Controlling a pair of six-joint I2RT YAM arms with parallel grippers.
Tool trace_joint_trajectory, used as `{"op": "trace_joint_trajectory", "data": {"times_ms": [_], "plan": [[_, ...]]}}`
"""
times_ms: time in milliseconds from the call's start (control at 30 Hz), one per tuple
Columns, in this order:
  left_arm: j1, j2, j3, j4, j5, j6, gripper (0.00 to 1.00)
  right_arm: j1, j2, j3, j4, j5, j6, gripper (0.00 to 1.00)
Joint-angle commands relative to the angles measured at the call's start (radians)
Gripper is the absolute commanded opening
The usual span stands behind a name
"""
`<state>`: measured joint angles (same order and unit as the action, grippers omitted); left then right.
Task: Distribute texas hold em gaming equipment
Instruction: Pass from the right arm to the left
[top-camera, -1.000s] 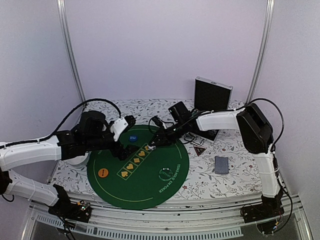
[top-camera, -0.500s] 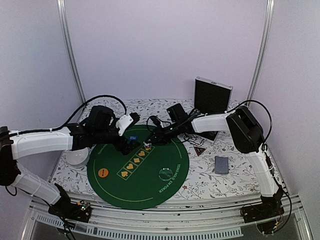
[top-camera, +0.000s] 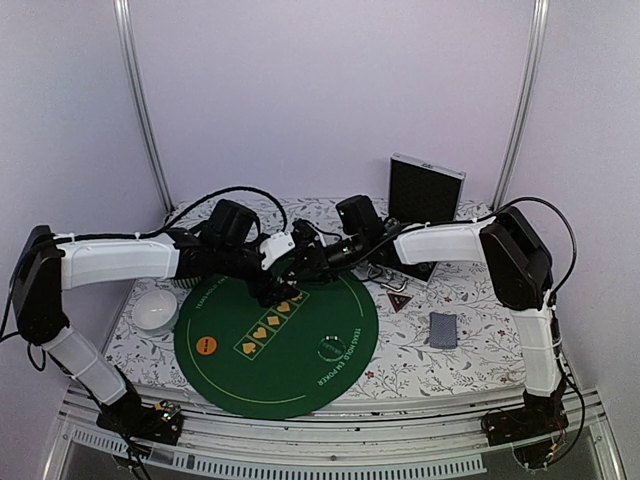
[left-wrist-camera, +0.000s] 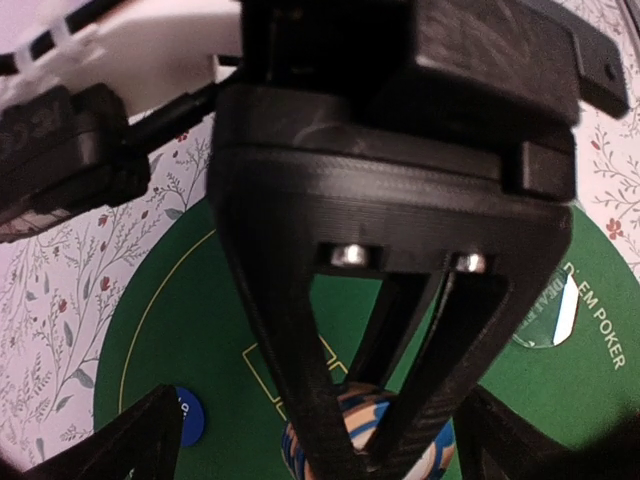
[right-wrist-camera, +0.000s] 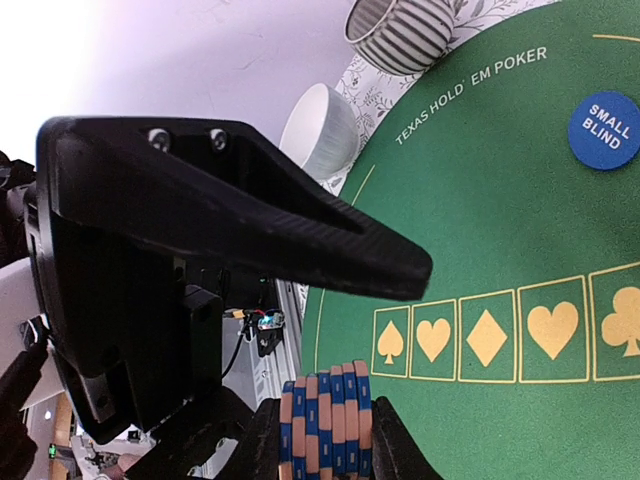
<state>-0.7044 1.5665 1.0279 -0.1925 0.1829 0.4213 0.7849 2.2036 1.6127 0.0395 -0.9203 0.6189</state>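
Black fingers (right-wrist-camera: 385, 445) around ridged chip stack (right-wrist-camera: 325, 420)

A stack of orange-and-blue striped poker chips (right-wrist-camera: 325, 420) sat pinched on edge in the right wrist view, high over the green felt beside the row of yellow suit boxes, and the left wrist view caught the same orange, blue and white chips (left-wrist-camera: 368, 432) low between dark fingers. The blue Small Blind disc (right-wrist-camera: 609, 130) lay flat on the felt, well apart from the chips. An orange disc (top-camera: 207, 346) rested flat near the mat's left edge, a whitish disc (top-camera: 330, 348) sat nearer the printed lettering. Off the mat to the right, the grey-blue-backed deck of cards (top-camera: 443, 329) lay face down, with the dark red-edged triangle (top-camera: 399, 302) just beyond it
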Motion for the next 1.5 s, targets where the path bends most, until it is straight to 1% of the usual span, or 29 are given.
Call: {"op": "trace_joint_trajectory", "data": {"times_ms": [0,67,167,367,467,533,567,700,800,867,1000,1167,1200,1267,1300,1333,1467], "plan": [[-0.004,-0.019,-0.001,-0.030,0.062,0.097,0.96,0.010,-0.064,-0.017,0.057,-0.042,0.014,0.02],[-0.004,-0.029,-0.010,-0.012,0.063,0.105,0.91,0.014,-0.069,-0.015,0.062,-0.042,0.016,0.02],[-0.004,-0.038,-0.017,0.004,0.050,0.104,0.80,0.017,-0.072,-0.015,0.063,-0.038,0.017,0.02],[-0.004,-0.054,-0.038,0.003,0.053,0.108,0.66,0.017,-0.076,-0.020,0.072,-0.037,0.025,0.02],[-0.006,-0.054,-0.040,0.004,0.053,0.109,0.65,0.019,-0.074,-0.019,0.078,-0.041,0.029,0.02],[-0.006,-0.052,-0.044,0.010,0.040,0.109,0.70,0.019,-0.078,-0.019,0.081,-0.044,0.036,0.02],[-0.007,-0.051,-0.046,0.017,0.034,0.109,0.70,0.019,-0.080,-0.019,0.081,-0.043,0.036,0.02],[-0.007,-0.051,-0.042,0.028,0.041,0.102,0.64,0.023,-0.080,-0.021,0.081,-0.043,0.035,0.02],[-0.009,-0.050,-0.042,0.031,0.045,0.096,0.61,0.025,-0.077,-0.021,0.082,-0.042,0.036,0.02],[-0.011,-0.046,-0.040,0.031,0.051,0.097,0.51,0.024,-0.075,-0.018,0.083,-0.045,0.038,0.02],[-0.013,-0.043,-0.042,0.031,0.050,0.097,0.26,0.024,-0.076,-0.016,0.085,-0.040,0.036,0.02],[-0.013,-0.051,-0.040,0.031,0.061,0.090,0.02,0.024,-0.074,-0.026,0.083,-0.028,0.036,0.02],[-0.013,-0.053,-0.040,0.033,0.059,0.087,0.00,0.024,-0.075,-0.029,0.083,-0.023,0.035,0.02],[-0.014,-0.055,-0.040,0.034,0.059,0.078,0.00,0.024,-0.077,-0.031,0.082,-0.017,0.033,0.03],[-0.013,-0.055,-0.040,0.034,0.058,0.074,0.00,0.022,-0.077,-0.031,0.082,-0.016,0.034,0.05],[-0.013,-0.057,-0.040,0.035,0.057,0.068,0.00,0.021,-0.078,-0.033,0.082,-0.011,0.032,0.10],[-0.007,-0.045,-0.027,0.022,0.028,0.044,0.00,0.004,-0.095,-0.056,0.081,0.018,0.029,0.37]]}}
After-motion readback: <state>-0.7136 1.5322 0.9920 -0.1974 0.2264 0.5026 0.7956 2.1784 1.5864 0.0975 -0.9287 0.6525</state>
